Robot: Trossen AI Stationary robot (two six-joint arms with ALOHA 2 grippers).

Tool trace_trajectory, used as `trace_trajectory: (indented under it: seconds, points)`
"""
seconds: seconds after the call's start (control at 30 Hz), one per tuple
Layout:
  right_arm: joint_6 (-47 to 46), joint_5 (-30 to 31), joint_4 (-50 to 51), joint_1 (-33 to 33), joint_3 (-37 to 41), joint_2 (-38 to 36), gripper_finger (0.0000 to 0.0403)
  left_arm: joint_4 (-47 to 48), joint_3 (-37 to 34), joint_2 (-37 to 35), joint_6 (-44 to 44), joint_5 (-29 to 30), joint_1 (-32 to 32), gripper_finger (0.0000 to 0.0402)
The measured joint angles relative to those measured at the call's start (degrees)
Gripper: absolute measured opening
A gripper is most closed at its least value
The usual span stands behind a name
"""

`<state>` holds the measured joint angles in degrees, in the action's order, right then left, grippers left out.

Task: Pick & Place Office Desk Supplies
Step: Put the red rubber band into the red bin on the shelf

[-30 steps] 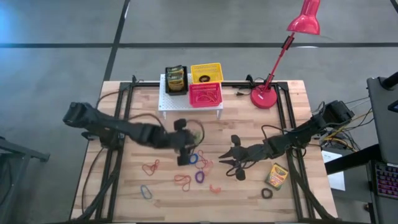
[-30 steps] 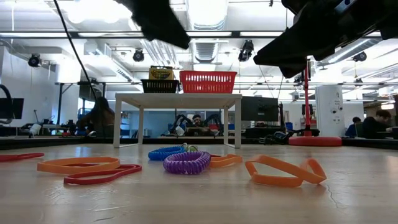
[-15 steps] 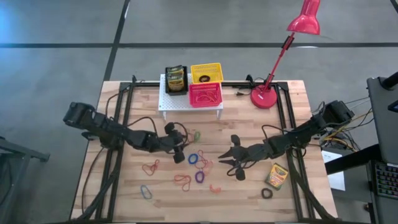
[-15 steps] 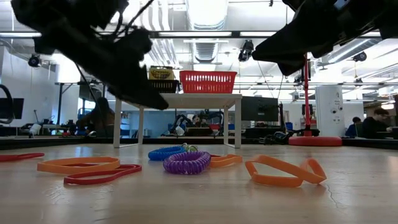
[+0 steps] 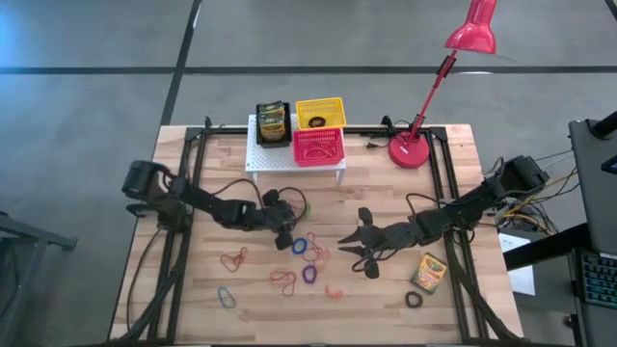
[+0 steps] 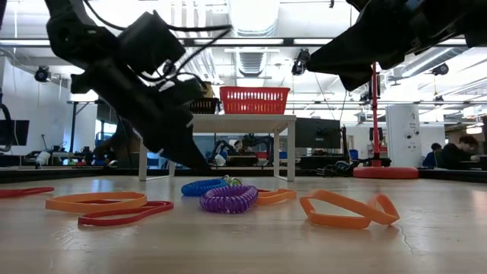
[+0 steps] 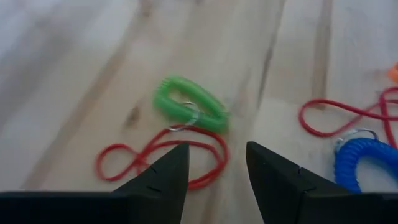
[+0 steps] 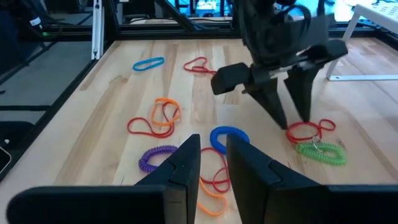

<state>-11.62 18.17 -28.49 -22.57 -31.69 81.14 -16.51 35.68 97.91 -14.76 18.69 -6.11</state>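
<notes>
Hovering low over the wooden table (image 5: 193,318), the left gripper (image 5: 282,238) points its 2 fingers downward with a narrow gap between them and nothing held; its tips stand just above a thin red loop (image 7: 163,157) and close beside the green coiled loop (image 7: 189,112). A blue coiled loop (image 8: 229,137) lies next to these, with the purple coiled loop (image 6: 228,199) nearer the table's front edge and orange loops (image 6: 95,202) scattered around. The right gripper (image 5: 369,253) waits above the table to the right of the loops, its 2 fingers spread a little apart and empty. A yellow-and-green crayon box (image 5: 429,273) lies near the right arm. On the white rack (image 5: 256,159) at the back stand a black basket (image 5: 274,123) holding a crayon box, a yellow basket (image 5: 319,112) and a pink-red basket (image 5: 318,146). The red lamp (image 5: 415,145) stands to the rack's right.
</notes>
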Motion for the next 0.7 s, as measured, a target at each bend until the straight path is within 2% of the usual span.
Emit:
trace_trajectory:
  seconds: [0.33, 0.57, 0.7]
  points:
    - [0.0, 0.0, 0.0, 0.0, 0.0, 0.0, 0.0064, 0.4, 0.7, 4.0, -0.3, -3.3, 1.1, 0.0103]
    - [0.1, 0.0, 0.0, 0.0, 0.0, 0.0, 0.0063, 2.3, 1.2, 2.5, -0.7, -6.6, 1.3, 0.0011]
    - [0.1, 0.0, 0.0, 0.0, 0.1, 0.0, 0.0066, 7.8, 3.7, -0.2, -0.7, -10.6, 1.0, 0.0008]
